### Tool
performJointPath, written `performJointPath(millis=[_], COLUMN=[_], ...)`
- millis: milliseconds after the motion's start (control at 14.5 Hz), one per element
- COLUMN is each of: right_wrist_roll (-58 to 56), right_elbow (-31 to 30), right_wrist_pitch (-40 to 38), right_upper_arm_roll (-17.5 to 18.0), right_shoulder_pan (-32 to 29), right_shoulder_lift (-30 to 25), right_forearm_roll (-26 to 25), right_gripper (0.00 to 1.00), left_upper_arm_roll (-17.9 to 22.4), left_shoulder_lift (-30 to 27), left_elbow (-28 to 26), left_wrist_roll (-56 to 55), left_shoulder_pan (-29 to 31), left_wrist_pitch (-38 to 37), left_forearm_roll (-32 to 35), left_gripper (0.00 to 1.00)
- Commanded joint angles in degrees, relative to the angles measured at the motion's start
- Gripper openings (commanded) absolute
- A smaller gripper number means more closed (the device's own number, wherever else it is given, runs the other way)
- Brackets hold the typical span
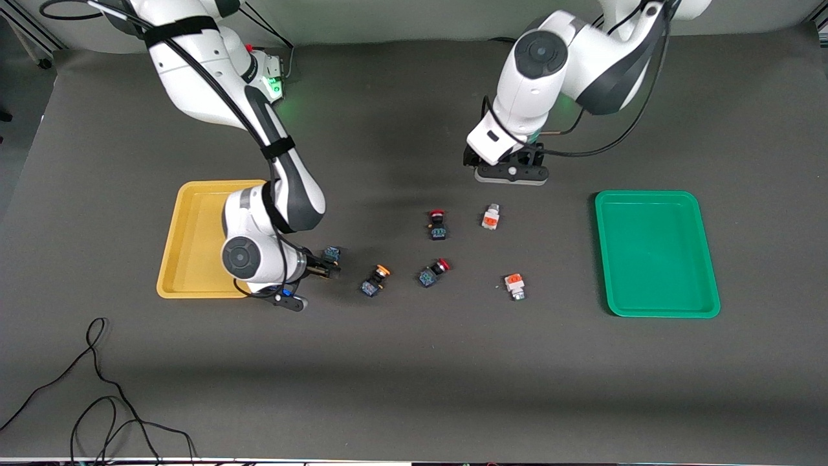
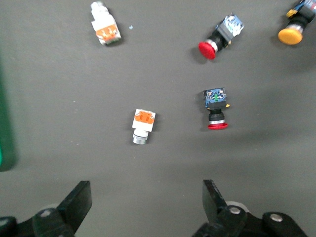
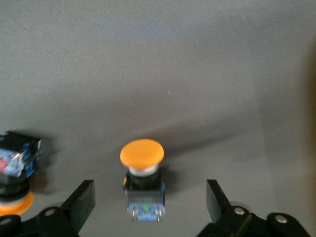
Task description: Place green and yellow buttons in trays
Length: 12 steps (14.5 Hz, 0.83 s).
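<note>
Now you are at the pick-up step for one yellow-capped button (image 3: 142,185). The right tool (image 1: 323,265) sits low over the desk (image 1: 414,362), just beside the yellow tray (image 1: 194,239), and its fingers (image 3: 81,200) are spread wide with the button lying between them, not yet touched. This button lies on its side, cap pointing away from the wrist camera. The second yellow-capped button (image 1: 375,280) lies near, a little more toward the middle of the desk.

The left tool (image 1: 511,169) is moving above the desk, also wide open and holding nothing. Two white-grey buttons, one (image 1: 491,217) farther from the front camera and one (image 1: 515,285) nearer, lie between the middle of the desk and the green tray (image 1: 656,252). Two red-capped buttons (image 1: 438,224) are not for you.

Both trays look empty, so I judge the task is at its beginning. Next, you should lower the right tool a little, close on the black body under the cap, and carry it to the yellow tray.
</note>
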Motion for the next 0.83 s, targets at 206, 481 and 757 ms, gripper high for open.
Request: performJointPath(millis=[206,481,757], right_wrist_roll=[1.5,4.2,-1.0], right_elbow=[-2.6,-2.6,-0.8], right_wrist_pitch=[5.7,5.0,-7.1], right_upper_arm_roll=[-0.4,-1.0,-7.2], right_shoulder_pan=[2.6,2.2,1.2], right_shoulder_lift=[2.0,0.1,-6.8], right_forearm_roll=[4.8,4.8,4.7], right_gripper=[0.64,0.0,0.0], left_upper_arm_roll=[0.8,0.9,1.2], left_shoulder_lift=[8.5,14.5,18.1], left_elbow=[-5.0,-6.4,-6.2], left_wrist_roll=[-0.2,-0.1,-0.1], left_shoulder_pan=[-1.6,-1.2,-0.4], left_wrist_pitch=[12.0,19.0,23.2], left_forearm_roll=[6.0,8.6,9.3], left_gripper=[1.0,1.0,0.99])
